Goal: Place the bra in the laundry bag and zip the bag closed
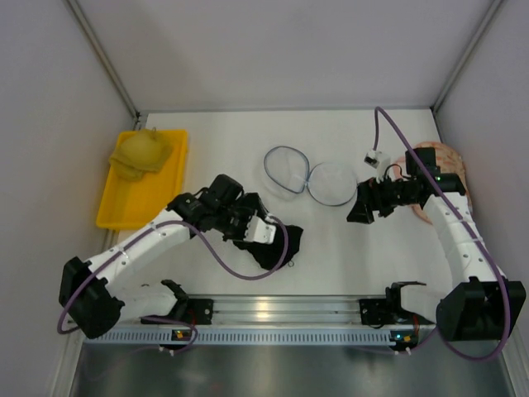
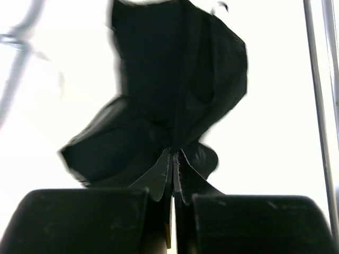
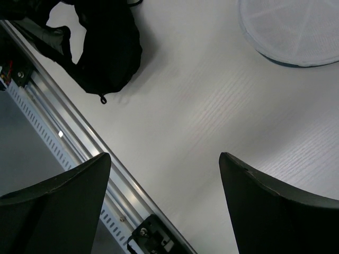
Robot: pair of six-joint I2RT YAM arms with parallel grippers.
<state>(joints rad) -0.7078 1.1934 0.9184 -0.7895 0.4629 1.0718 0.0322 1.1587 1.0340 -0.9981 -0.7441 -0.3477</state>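
Observation:
The black bra (image 1: 279,246) hangs crumpled over the white table near the front rail, also visible as the bra (image 2: 159,79) and the bra (image 3: 108,50). My left gripper (image 1: 263,232) sits at its left edge; in the left wrist view this gripper (image 2: 174,152) has its jaws pressed together on a fold of the black fabric. The laundry bag (image 1: 307,175) lies open behind it as two round mesh halves; one half of the bag (image 3: 296,24) shows in the right wrist view. My right gripper (image 1: 361,212) hovers right of the bag, and the right gripper (image 3: 164,157) stands open, holding nothing.
A yellow tray (image 1: 124,207) at the back left holds a mustard-yellow bra (image 1: 142,151). A round pink patterned item (image 1: 453,162) lies at the right under the right arm. The metal rail (image 1: 273,310) runs along the front edge. Walls close in the table on three sides.

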